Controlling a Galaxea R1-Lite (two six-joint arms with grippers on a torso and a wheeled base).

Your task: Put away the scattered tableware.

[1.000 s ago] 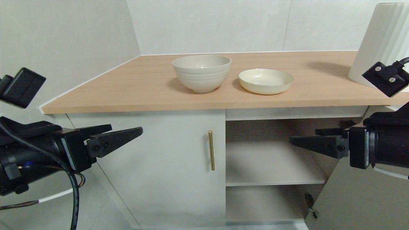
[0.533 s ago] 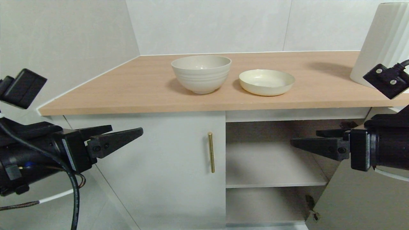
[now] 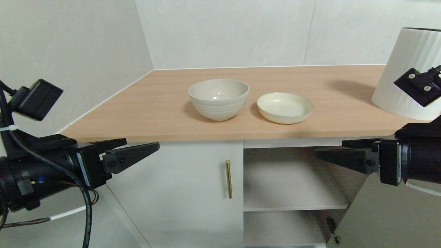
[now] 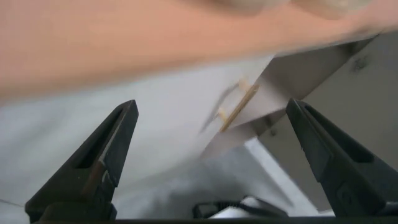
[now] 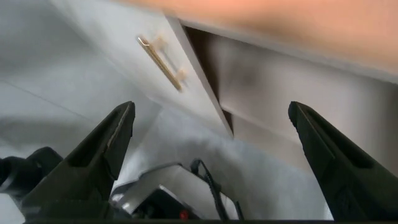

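Observation:
On the wooden countertop (image 3: 144, 113) stand a deep cream ribbed bowl (image 3: 218, 99) and, just to its right, a shallow pale-yellow dish (image 3: 285, 107), both upright and empty. My left gripper (image 3: 142, 143) hangs open in front of the closed cabinet door, below the counter edge and well to the left of the bowl. My right gripper (image 3: 329, 147) is open at the mouth of the open cabinet compartment, below and to the right of the dish. In the wrist views the left gripper (image 4: 211, 104) and the right gripper (image 5: 211, 107) each hold their jaws wide apart with nothing between them.
The cabinet's left door is closed, with a brass handle (image 3: 228, 179). The right compartment stands open with a bare shelf (image 3: 293, 193), its door (image 3: 379, 213) swung out at the right. A tall white ribbed cylinder (image 3: 410, 75) stands at the counter's right end.
The whole head view has shifted: the camera now looks from higher, so more countertop shows. Bowl and dish have not moved on the counter. Both grippers stay open.

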